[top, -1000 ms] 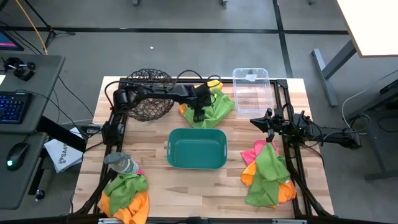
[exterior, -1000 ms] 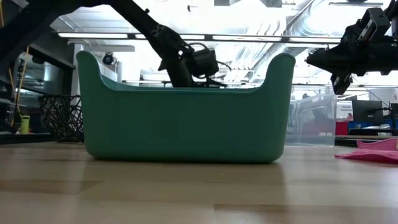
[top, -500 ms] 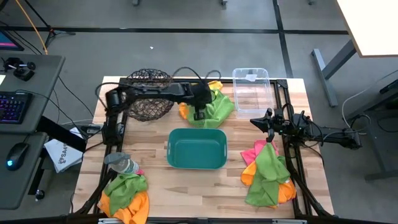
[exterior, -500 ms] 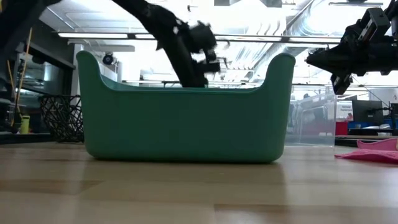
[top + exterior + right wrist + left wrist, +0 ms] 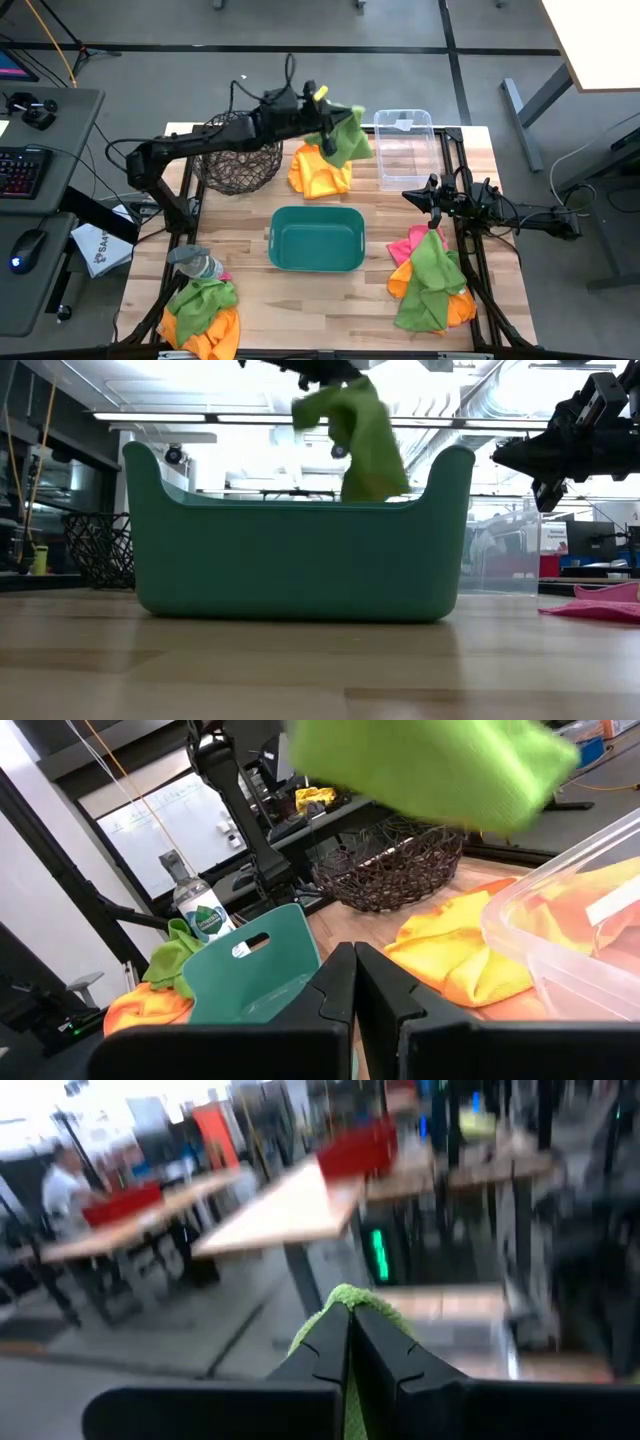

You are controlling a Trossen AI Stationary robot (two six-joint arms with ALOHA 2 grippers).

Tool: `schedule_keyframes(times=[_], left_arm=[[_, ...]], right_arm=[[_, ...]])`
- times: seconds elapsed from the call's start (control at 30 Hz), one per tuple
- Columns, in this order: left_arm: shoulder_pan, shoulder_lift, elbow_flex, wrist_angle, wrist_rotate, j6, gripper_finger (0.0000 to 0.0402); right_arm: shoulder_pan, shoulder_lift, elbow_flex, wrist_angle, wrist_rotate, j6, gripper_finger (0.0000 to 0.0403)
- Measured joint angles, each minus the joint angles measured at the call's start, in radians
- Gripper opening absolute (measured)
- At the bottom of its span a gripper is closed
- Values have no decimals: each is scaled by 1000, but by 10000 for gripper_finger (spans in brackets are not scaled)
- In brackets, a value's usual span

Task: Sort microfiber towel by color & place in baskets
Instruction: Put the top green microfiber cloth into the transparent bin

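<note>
My left gripper (image 5: 327,133) is raised over the table's far middle, shut on a lime green microfiber towel (image 5: 346,140) that hangs between the dark wire-mesh basket (image 5: 238,152) and the clear bin (image 5: 405,150). An orange towel (image 5: 320,173) lies crumpled on the table under it. The teal tub (image 5: 317,238) stands in the table's middle. My right gripper (image 5: 432,203) hovers shut, holding nothing, over the far end of a pile of pink, green and orange towels (image 5: 430,278) at the right. My left gripper pinches a bunched fold of the green towel (image 5: 347,1294) between its two fingers (image 5: 322,1348), pointing level. The towel (image 5: 362,440) hangs slack below the gripper. In the right wrist view it (image 5: 430,765) hangs clear of the orange towel (image 5: 465,955).
A second heap of green and orange towels (image 5: 203,315) lies at the near left corner beside a clear plastic bottle (image 5: 196,264). A white printed packet (image 5: 100,250) sits off the table's left edge. Bare wood shows around the teal tub.
My left gripper has shut on the green towel where it lay on the orange towel, then risen quickly and drifted a little toward the far edge. The green towel is lifted clear and hangs; the orange towel has stayed on the table.
</note>
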Motion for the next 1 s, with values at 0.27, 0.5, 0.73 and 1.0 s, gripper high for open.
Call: schedule_keyframes(times=[0.27,0.5,0.73,1.0], left_arm=[[-14,180,94,277,32,-61,0],[-40,429,250,460,30,-68,0],[-64,628,363,464,24,-82,10],[-82,673,372,374,-49,-153,92]], right_arm=[[0,0,0,0,0,0,0],[0,0,0,0,0,0,0],[0,0,0,0,0,0,0],[0,0,0,0,0,0,0]])
